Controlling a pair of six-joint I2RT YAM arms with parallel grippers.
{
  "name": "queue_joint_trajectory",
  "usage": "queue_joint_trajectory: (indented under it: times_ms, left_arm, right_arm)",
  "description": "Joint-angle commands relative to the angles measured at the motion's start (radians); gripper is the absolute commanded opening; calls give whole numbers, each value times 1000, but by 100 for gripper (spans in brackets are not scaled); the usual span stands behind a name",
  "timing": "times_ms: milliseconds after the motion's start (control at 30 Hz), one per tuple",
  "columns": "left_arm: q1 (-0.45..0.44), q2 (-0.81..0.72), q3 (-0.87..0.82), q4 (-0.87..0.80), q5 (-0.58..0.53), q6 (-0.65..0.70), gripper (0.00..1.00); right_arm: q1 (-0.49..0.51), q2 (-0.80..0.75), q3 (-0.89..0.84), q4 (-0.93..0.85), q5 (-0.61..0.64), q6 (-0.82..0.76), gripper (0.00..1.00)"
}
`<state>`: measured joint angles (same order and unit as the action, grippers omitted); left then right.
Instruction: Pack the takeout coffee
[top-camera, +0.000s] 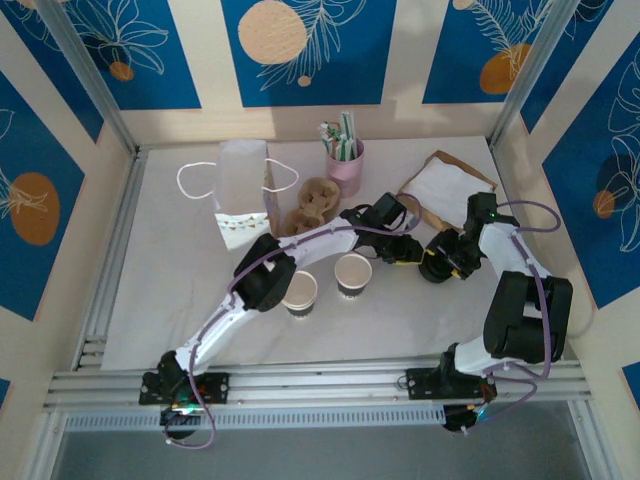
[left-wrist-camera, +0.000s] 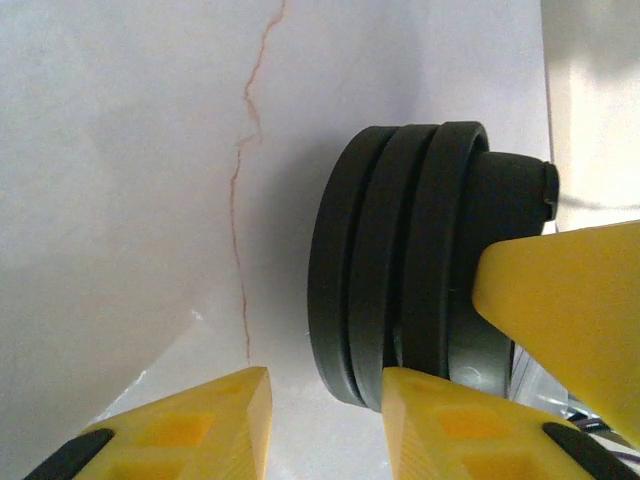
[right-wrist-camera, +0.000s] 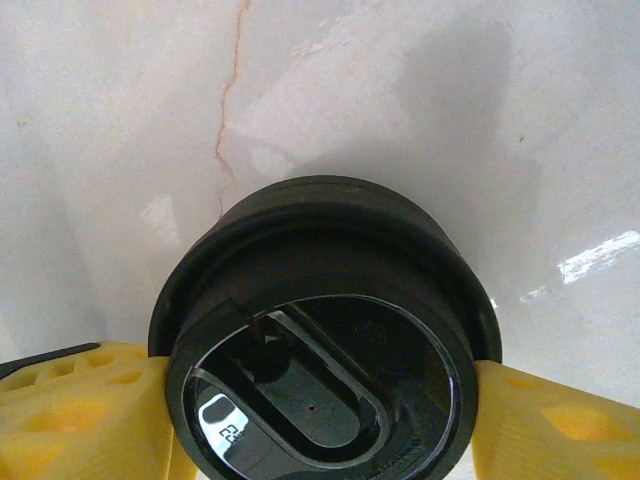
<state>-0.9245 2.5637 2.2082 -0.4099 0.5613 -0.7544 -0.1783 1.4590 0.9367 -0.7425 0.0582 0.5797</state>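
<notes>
The takeout coffee is out of view. A stack of black plastic lids stands on edge just above the white tabletop, with my right gripper part open around it, one yellow finger on each side. In the left wrist view the same lid stack sits just beyond my left gripper, which is open with nothing between its fingers; the right-hand fingertip is at the stack's rim. Two lidless white paper cups stand upright on the table, left of both grippers.
A pink cup of straws stands at the back, with a cardboard carrier and a white handled bag to its left. A brown paper bag lies at the back right. Metal frame rails border the table.
</notes>
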Motion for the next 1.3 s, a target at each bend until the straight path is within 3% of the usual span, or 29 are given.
queue_joint_trajectory:
  times_ms: [0, 467, 733, 1000, 1267]
  left_arm:
    - [7, 4, -14, 56, 45, -19, 35]
    - [9, -9, -60, 97, 50, -34, 38]
    - [9, -33, -72, 91, 45, -27, 38]
    - [7, -140, -71, 67, 5, -3, 43]
    - [1, -305, -101, -4, -64, 44, 51]
  right_arm:
    - [-4, 6, 14, -3, -44, -4, 69]
    - [-4, 7, 16, -3, -55, -3, 69]
    - [-7, -41, 16, -37, 2, -3, 69]
    - [-18, -136, 27, -76, 48, -3, 69]
    - [-17, -214, 58, -124, -13, -19, 69]
